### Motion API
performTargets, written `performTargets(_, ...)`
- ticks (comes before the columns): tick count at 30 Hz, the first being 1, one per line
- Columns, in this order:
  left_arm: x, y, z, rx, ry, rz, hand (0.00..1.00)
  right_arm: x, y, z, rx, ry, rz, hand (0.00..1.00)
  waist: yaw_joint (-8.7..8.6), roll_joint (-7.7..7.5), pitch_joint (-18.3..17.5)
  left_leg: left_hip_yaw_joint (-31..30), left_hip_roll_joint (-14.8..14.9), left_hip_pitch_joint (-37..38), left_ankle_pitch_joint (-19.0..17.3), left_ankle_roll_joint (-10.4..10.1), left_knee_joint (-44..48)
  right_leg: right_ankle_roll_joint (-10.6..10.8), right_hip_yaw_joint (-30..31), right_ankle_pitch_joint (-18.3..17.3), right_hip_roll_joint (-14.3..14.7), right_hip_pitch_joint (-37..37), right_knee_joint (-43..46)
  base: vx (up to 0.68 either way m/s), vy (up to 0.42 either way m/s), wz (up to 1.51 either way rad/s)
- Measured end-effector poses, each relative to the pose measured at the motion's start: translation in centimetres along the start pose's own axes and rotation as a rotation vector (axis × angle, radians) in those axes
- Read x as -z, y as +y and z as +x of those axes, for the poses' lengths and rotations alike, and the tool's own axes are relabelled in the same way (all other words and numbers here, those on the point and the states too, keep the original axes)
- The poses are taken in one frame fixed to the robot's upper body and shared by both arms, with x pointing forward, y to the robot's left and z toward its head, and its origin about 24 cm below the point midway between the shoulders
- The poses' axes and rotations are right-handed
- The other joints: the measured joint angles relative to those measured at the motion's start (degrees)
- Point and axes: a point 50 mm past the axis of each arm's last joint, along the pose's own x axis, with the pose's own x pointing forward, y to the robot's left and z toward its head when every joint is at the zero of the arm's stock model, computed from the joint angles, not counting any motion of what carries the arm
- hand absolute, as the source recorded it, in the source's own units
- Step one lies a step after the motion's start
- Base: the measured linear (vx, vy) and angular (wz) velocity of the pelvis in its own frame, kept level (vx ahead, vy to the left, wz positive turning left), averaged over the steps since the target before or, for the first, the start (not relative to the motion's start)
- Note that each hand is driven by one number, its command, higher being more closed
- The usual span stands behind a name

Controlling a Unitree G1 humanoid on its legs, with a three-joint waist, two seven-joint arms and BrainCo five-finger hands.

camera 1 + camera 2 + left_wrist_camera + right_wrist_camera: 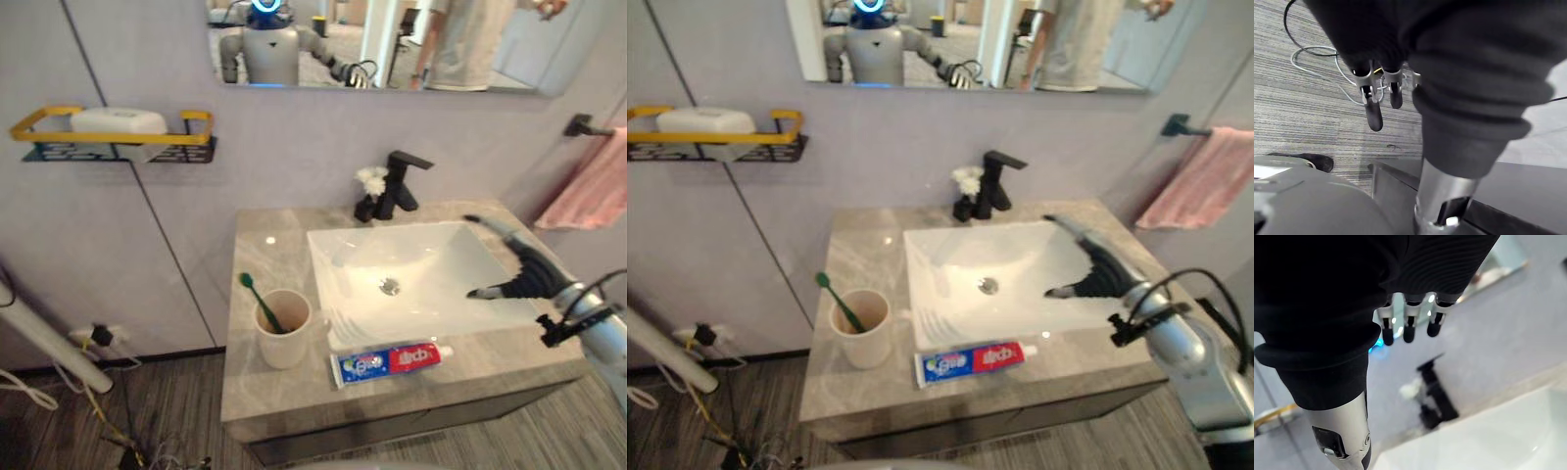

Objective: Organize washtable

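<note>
Right hand (pixel 529 272) hovered over the right side of the white sink (pixel 421 257), fingers straight and spread from the thumb, holding nothing. Left hand (pixel 1374 110) hung low above the wood-look floor (pixel 1298 98), fingers loose and slightly apart, empty too. On the grey counter (pixel 260 245), the cup (pixel 284 338) stood left of the sink with a green toothbrush (pixel 260 302) leaning in it. The toothpaste (pixel 392 360) lay flat along the front edge, just right of the cup. The black tap (pixel 400 184) stood behind the sink.
</note>
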Motion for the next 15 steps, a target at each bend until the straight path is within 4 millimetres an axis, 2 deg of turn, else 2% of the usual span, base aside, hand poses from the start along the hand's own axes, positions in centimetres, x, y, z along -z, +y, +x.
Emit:
performTargets(6,-0.4,0.2,0.1,0.015,-0.018,0.032,0.0,0.7,2.8,0.8,-0.189,0.016,0.048,0.0,1.79,-1.05,0.8,-3.1,-0.3,-1.1,0.2,-0.3,0.6,0.0,-3.3,0.0,-0.2,1.5,-1.3,0.0,-0.036,0.28)
performTargets(10,-0.8,0.3,0.3,0.021,-0.022,0.034,0.0,0.6,4.7,0.8,-0.312,0.015,0.071,0.0,1.98,-1.76,1.7,-5.1,-0.4,-2.1,0.8,-0.4,0.7,0.0,-5.3,0.0,-0.3,1.8,-1.6,-0.04,-0.05,0.25)
performTargets(15,-1.7,0.2,0.6,0.034,-0.039,0.064,0.0,0.5,6.1,0.6,-0.409,0.016,0.078,0.0,2.11,-2.05,2.9,-6.7,-0.5,-3.0,1.4,-0.7,0.7,0.0,-7.1,0.0,-0.4,1.7,-2.1,-0.05,-0.038,0.19)
